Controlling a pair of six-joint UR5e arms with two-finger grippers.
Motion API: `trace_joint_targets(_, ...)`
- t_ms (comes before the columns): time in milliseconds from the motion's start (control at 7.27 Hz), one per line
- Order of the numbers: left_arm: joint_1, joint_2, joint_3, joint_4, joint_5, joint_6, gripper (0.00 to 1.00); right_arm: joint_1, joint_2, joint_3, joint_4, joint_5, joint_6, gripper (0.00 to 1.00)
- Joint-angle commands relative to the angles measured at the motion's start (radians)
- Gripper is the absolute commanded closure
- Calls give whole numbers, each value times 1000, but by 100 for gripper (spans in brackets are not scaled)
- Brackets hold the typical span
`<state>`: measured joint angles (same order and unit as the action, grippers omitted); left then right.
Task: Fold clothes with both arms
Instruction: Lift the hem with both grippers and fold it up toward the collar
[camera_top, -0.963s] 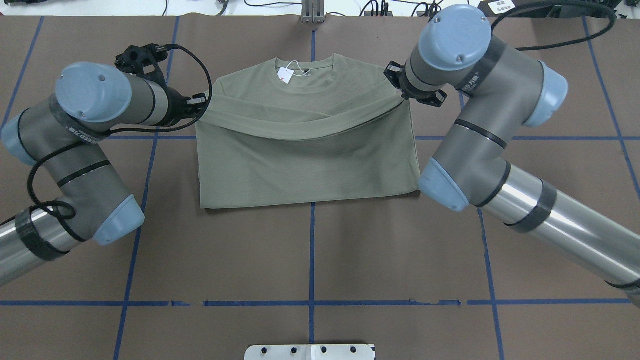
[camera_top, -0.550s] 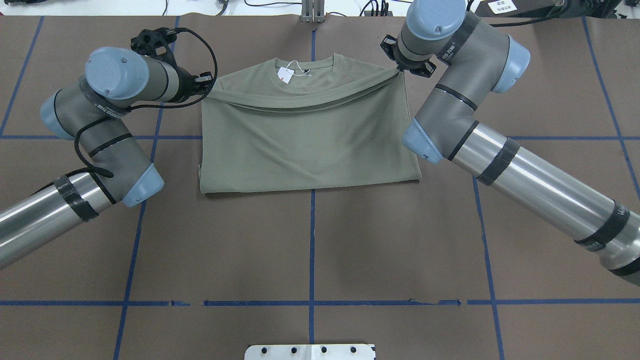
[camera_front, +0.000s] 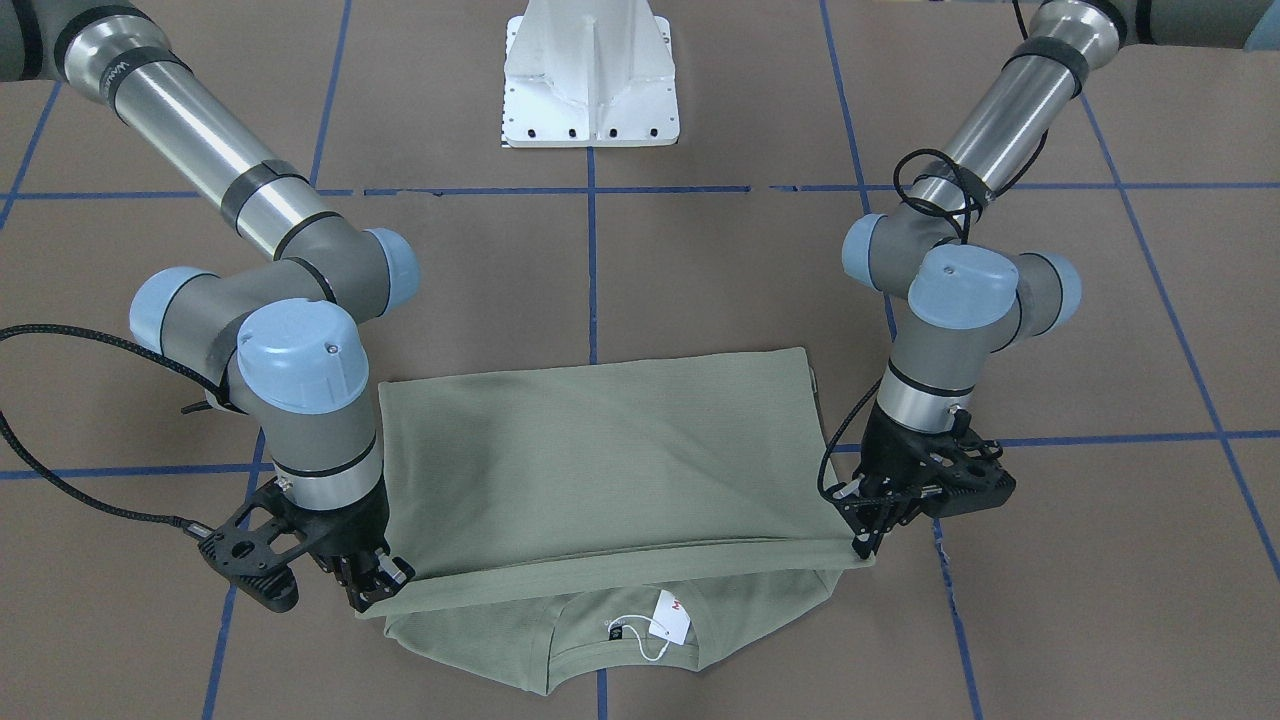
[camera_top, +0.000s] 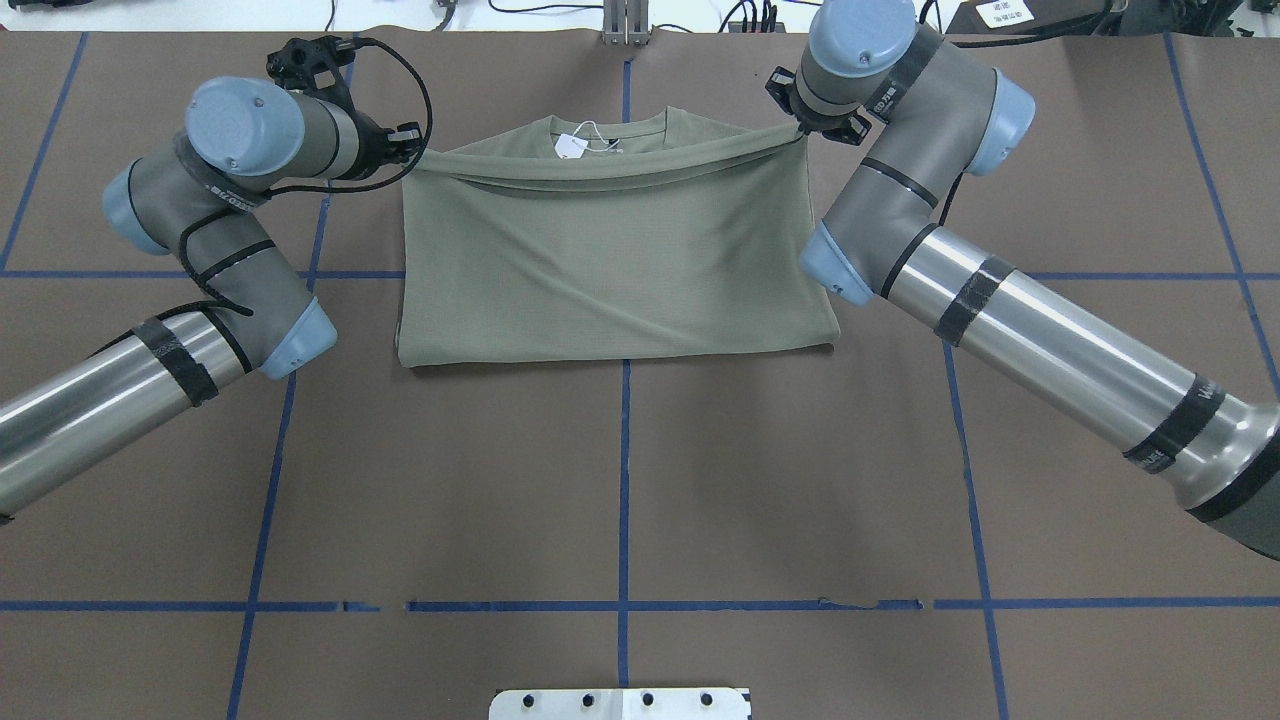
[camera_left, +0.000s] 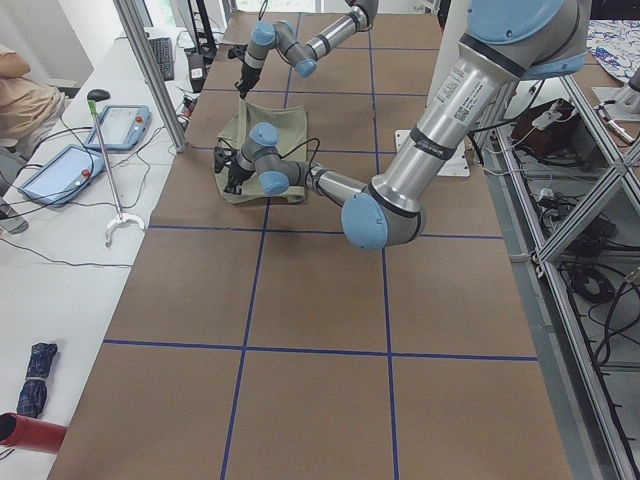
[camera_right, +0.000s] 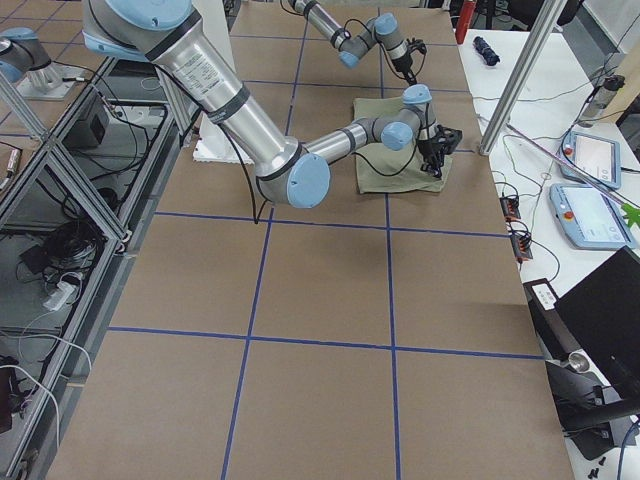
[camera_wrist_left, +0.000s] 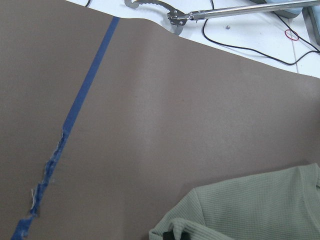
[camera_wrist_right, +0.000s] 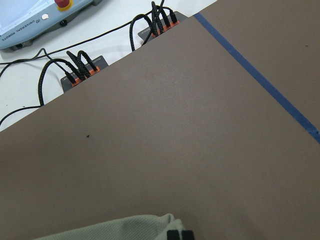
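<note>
The sage-green shirt (camera_top: 610, 260) lies on the brown table, doubled over on itself, with its collar (camera_top: 640, 128) and white hang tag (camera_top: 571, 147) at the far edge. My left gripper (camera_top: 410, 155) is shut on the left corner of the raised hem, and my right gripper (camera_top: 800, 135) is shut on the right corner. The hem sags between them just short of the collar. From the front, the left gripper (camera_front: 865, 545) and right gripper (camera_front: 385, 590) pinch the same edge above the tag (camera_front: 672, 617). Both wrist views show only a bit of fabric (camera_wrist_left: 250, 210) (camera_wrist_right: 125, 227) at my fingertips.
The white pedestal base (camera_front: 590, 75) stands at the robot's side of the table. Blue tape lines (camera_top: 624, 480) grid the brown surface. Beyond the far edge lie cable boxes (camera_wrist_right: 80, 75), a grabber tool (camera_left: 110, 170) and teach pendants (camera_right: 590, 215).
Both grippers have carried the hem farther away from the robot, toward the collar. The near folded edge has slid the same way, and less of the chest shows.
</note>
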<state>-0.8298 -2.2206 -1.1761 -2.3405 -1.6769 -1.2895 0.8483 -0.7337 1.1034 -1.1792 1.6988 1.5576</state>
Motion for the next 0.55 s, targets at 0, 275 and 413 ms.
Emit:
trace_joint_targets(0, 0, -16, 24, -8, 0, 1, 92, -2, 10, -22, 9, 2, -1, 100)
trace_joint_targets(275, 0, -13, 61, -62, 0, 1, 75, -2, 13, -27, 49, 2, 1, 70)
trace_joint_targets(413, -2, -8, 58, -75, -4, -1, 64, 1, 7, -16, 99, 4, 12, 51)
